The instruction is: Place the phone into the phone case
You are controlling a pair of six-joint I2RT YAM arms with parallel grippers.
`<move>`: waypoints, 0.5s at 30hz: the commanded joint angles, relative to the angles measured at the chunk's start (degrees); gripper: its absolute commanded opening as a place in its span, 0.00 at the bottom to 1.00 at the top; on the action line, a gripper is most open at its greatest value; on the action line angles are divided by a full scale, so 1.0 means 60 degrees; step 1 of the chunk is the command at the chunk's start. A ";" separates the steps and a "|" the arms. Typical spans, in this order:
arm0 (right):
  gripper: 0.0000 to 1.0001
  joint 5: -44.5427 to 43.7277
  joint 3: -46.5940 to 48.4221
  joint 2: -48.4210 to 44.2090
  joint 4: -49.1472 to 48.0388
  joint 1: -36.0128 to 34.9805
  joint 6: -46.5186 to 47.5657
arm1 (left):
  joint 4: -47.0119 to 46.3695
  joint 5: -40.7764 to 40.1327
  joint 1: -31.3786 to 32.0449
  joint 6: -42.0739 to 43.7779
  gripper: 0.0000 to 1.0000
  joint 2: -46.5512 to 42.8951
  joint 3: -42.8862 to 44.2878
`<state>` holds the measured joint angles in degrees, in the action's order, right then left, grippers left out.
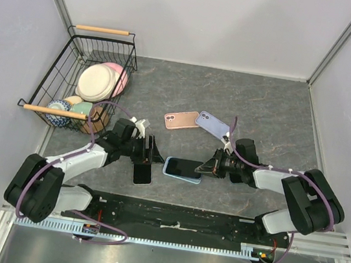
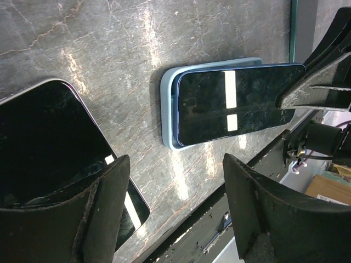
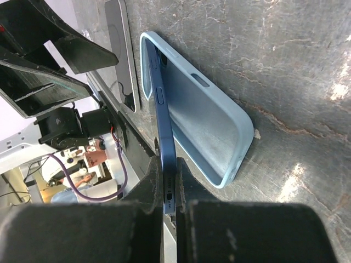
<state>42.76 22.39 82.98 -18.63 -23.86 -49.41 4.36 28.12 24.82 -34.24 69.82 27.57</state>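
We saw white shells and black joints on the left arm (image 1: 77,159) and right arm (image 1: 273,179), purple cables (image 1: 109,104) looping along both, and scuffed matte-black fingers (image 2: 269,219).

Overhead plus 2 close-ups sharing phone (image 2: 236,104)

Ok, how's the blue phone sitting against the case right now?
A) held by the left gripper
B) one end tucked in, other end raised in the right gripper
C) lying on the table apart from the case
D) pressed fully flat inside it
B: the right wrist view shows the blue phone slanting up out of the case, its raised end pinched in the right gripper.
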 commanded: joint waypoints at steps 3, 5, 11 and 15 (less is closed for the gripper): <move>0.00 -0.0243 -0.0216 0.0891 -0.0333 0.0021 0.0120 | -0.0682 0.0264 -0.0035 0.0067 0.74 0.0535 0.0268; 0.00 -0.0213 -0.0275 0.1081 -0.0527 0.0021 -0.0012 | -0.1092 0.0367 -0.0035 -0.0093 0.74 0.0886 0.0297; 0.00 -0.0505 -0.0246 0.1301 -0.0688 -0.0008 0.0031 | -0.1971 0.0894 0.0097 -0.0401 0.72 0.1983 0.0487; 0.00 -0.0755 -0.0216 0.1536 -0.0673 -0.0008 0.0163 | -0.2308 0.1070 0.0331 -0.0533 0.71 0.2717 0.0721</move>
<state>45.89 22.17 89.27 -25.56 -23.00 -50.98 -4.47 32.23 25.32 -35.64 82.63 29.36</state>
